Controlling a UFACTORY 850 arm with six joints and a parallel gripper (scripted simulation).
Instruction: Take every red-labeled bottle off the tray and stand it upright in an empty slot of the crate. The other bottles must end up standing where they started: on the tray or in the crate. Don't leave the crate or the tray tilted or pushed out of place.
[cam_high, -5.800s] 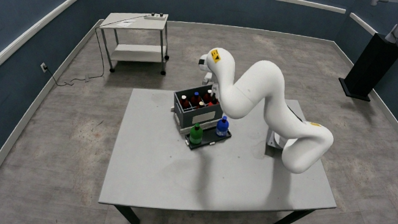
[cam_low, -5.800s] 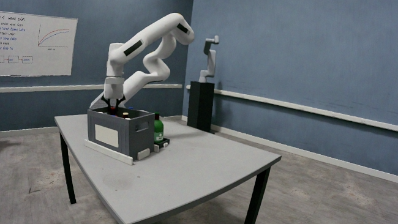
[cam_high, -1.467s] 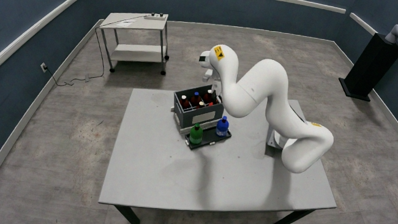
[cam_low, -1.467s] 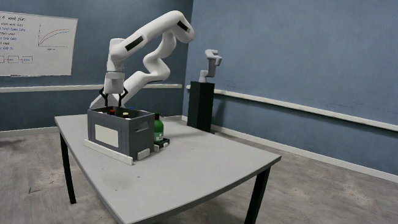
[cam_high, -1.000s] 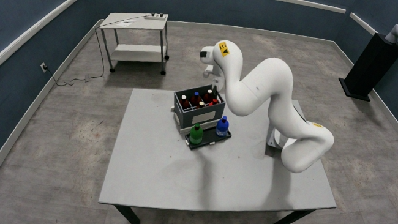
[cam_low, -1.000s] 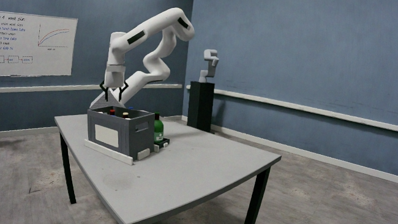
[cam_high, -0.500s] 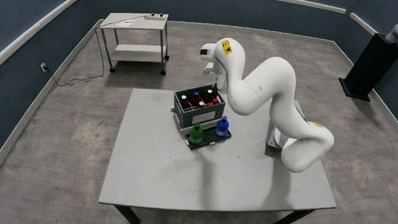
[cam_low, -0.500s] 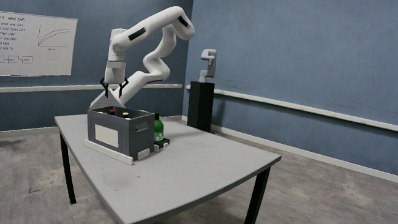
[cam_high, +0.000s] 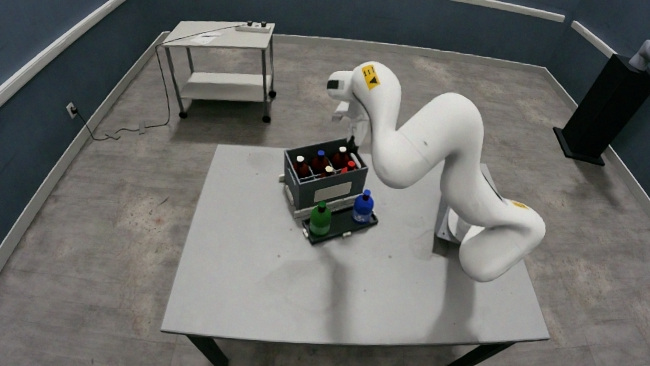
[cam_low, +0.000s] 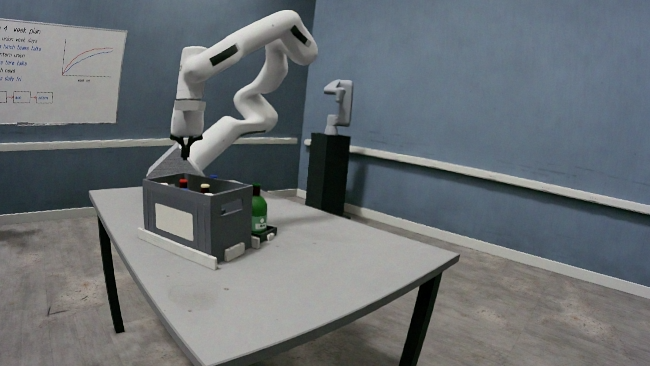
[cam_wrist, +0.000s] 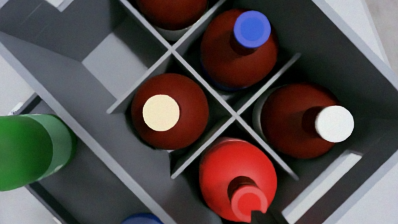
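Note:
The grey crate (cam_high: 310, 192) (cam_low: 215, 225) (cam_wrist: 320, 40) holds several bottles. A bright red bottle with a red cap (cam_high: 351, 165) (cam_low: 183, 183) (cam_wrist: 235, 172) stands upright in a front slot. Beside it stand dark red bottles with a cream cap (cam_high: 328, 170) (cam_wrist: 161, 112), a blue cap (cam_high: 320, 154) (cam_wrist: 252, 29) and a white cap (cam_high: 342, 150) (cam_wrist: 334, 123). One slot (cam_wrist: 115, 62) is empty. On the black tray (cam_high: 345, 225) (cam_low: 268, 231) stand a green bottle (cam_high: 320, 219) (cam_low: 258, 212) (cam_wrist: 30, 150) and a blue bottle (cam_high: 363, 206). My gripper (cam_low: 185, 154) (cam_wrist: 262, 218) is shut and empty, hanging above the red bottle's cap.
The crate and tray sit side by side on the grey table (cam_high: 260, 280) (cam_low: 310, 270). A white strip (cam_low: 175, 247) lies along the crate's base. A cart (cam_high: 225, 65) and a black pedestal (cam_low: 327, 172) stand away from the table.

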